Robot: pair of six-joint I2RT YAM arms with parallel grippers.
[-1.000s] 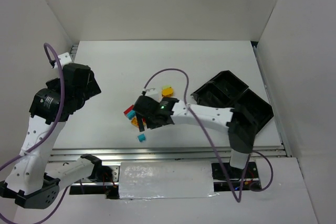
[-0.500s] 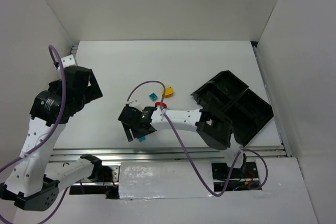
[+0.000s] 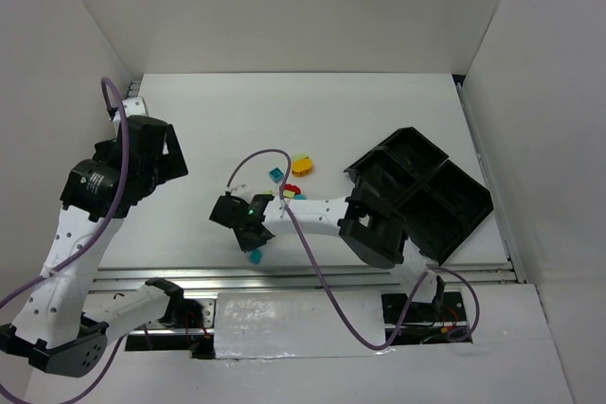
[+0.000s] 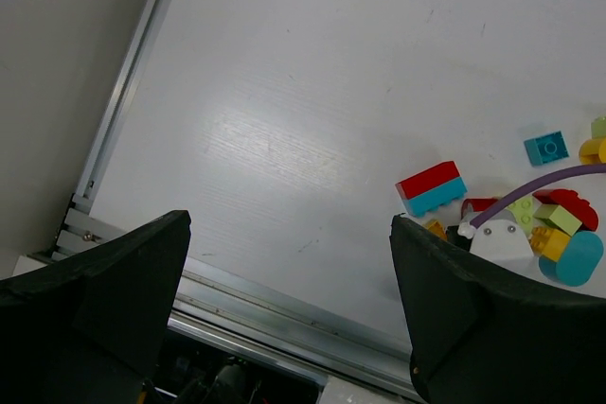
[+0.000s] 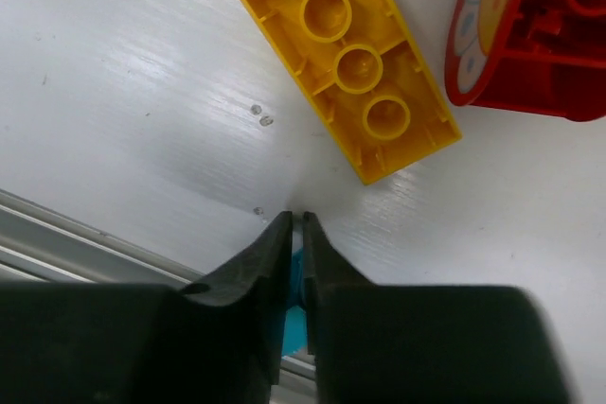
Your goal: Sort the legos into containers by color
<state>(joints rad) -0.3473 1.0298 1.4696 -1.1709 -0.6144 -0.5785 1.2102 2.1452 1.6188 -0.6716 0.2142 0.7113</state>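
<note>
The yellow brick (image 5: 350, 115) lies upside down on the tabletop (image 3: 208, 130), its hollow underside and three round tubes facing up. Just beside one of its long sides sits a red piece (image 5: 540, 35) with a printed face. The right tool (image 5: 294, 219) hangs close to the brick's near corner without touching it, its two fingers drawn almost together with only a thin slit between them. A sliver of cyan shows through that slit, most likely the cyan brick (image 3: 255, 256) lying on the tabletop just beside the fingers, not something held. The black tray (image 3: 445, 198) stands well apart from the yellow brick, on the right arm's side. The left tool (image 4: 289, 224) is spread wide and empty, well away from the brick. The brick looks like hard, glossy plastic, so it is probably light, stiff and unlikely to crush, but it may skid or twist if pushed from one side. The best hold seems to be across its narrow width, with one finger on each long wall near the middle. For that the right tool would have to spread and reach down to the tabletop, because the brick sits low.
</note>
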